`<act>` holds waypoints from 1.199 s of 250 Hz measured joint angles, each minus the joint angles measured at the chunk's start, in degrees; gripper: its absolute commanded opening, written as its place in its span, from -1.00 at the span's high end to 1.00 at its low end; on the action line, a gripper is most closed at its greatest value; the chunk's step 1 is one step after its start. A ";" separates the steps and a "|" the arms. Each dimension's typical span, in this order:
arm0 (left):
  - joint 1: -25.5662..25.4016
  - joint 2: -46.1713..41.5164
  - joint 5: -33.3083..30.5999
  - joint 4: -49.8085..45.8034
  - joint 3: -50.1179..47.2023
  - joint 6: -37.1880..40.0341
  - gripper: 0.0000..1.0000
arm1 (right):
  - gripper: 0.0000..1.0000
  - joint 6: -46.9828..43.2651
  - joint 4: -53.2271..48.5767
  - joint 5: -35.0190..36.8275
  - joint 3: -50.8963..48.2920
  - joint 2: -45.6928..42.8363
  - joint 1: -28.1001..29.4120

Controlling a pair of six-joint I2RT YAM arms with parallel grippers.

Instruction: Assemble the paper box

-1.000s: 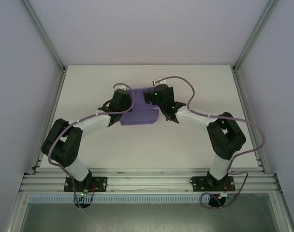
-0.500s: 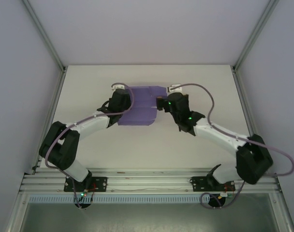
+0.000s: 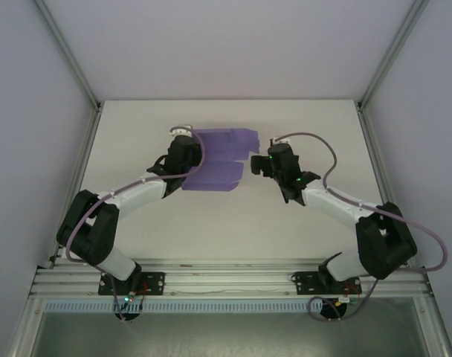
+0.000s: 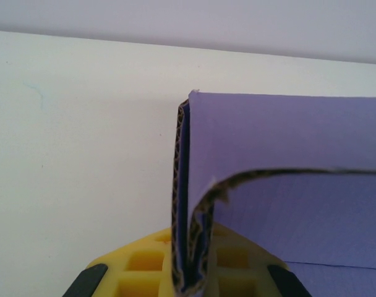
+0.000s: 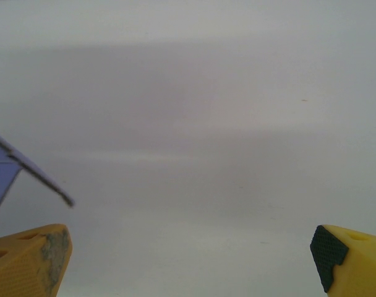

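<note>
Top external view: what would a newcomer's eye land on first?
The purple paper box, partly folded, stands out against the white table, lying mid-table toward the far side between the two arms. The left gripper is clamped on a doubled corrugated edge at the box's left side. The right gripper hangs open beside the box's right edge, gripping nothing.

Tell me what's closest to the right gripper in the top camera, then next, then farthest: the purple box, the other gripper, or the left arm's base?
1. The paper box, just to the left of the right gripper.
2. The left gripper, clamped on the box's far left edge.
3. The left arm's base, down at the near edge, lower left in the view.
</note>
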 measured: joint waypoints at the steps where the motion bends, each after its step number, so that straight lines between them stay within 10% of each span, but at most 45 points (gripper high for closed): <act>1: 0.00 0.00 0.00 0.02 0.00 0.00 1.00 | -1.00 0.00 0.07 -0.07 0.04 0.11 0.02; 167: 0.02 0.02 1.79 0.39 -0.35 -0.09 1.00 | -0.99 0.07 10.47 -9.77 6.45 11.04 0.20; 300: 0.00 0.57 1.49 -0.55 -0.31 -1.36 1.00 | -1.00 -3.39 11.96 0.74 5.40 9.22 5.03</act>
